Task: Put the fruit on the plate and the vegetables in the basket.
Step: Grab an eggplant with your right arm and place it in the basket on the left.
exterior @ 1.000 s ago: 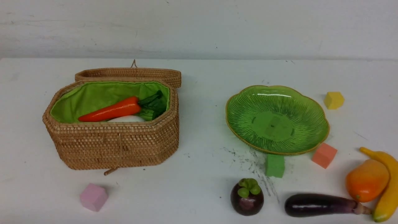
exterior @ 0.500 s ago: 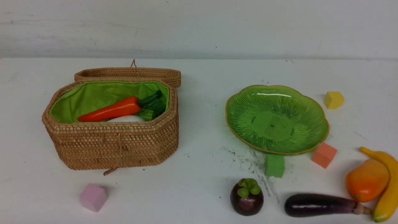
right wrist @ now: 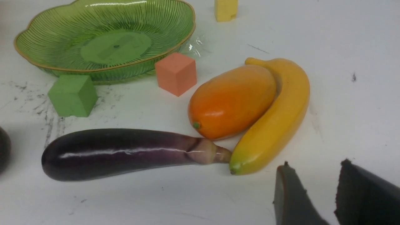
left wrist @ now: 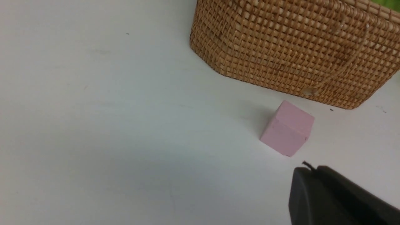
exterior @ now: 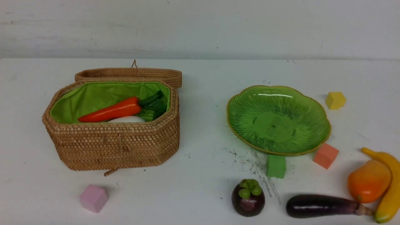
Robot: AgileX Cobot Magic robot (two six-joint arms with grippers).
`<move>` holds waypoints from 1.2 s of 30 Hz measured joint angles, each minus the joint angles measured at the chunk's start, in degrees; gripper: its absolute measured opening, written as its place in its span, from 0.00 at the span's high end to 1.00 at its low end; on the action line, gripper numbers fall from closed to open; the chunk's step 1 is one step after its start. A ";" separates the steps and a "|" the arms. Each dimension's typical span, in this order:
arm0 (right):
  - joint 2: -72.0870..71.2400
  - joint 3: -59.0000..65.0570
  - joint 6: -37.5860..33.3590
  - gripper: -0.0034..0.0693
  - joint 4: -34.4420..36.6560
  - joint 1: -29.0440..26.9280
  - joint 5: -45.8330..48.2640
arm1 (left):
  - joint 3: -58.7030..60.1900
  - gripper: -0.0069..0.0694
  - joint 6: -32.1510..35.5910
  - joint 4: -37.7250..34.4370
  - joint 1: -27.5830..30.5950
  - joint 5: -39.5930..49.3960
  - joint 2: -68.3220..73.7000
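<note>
The mangosteen (exterior: 248,197) is round and dark purple with a green cap. It stands by the table's (exterior: 200,175) near edge, right of the middle. Just to its right the eggplant (exterior: 322,205) lies along that edge, long, glossy and near-black, fading to pale purple at the stem. The stem end lies just beside the tip of the banana (exterior: 389,187). The banana is yellow and curves round the orange-yellow mango (exterior: 368,180), which rests against it in the near right corner.

The plate (exterior: 278,120) is glossy green and ribbed, with a scalloped gold rim. It sits right of centre, further from the near edge, with nothing on it. A green cube (exterior: 276,166) and an orange cube (exterior: 326,155) sit close against its near rim, and a yellow cube (exterior: 335,100) lies beyond it to the right.

The basket (exterior: 112,147) is brown wicker with bright green lining and stands on the left half, its lid (exterior: 128,74) thrown back. Inside, an orange carrot (exterior: 111,111) lies aslant over a white radish (exterior: 126,119), with dark leaves (exterior: 153,106) at the carrot's thick end. A pink cube (exterior: 93,197) sits between the basket and the near edge.

The left gripper (left wrist: 304,170) hangs near the pink cube, jaws pressed together on nothing. The right gripper (right wrist: 315,175) hovers near the banana's tip, its fingers (right wrist: 286,187) parted with nothing between them.
</note>
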 joint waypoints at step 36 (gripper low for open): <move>32.19 -46.23 -14.82 0.62 23.02 5.54 14.91 | 0.00 0.88 0.00 0.06 0.00 0.00 0.00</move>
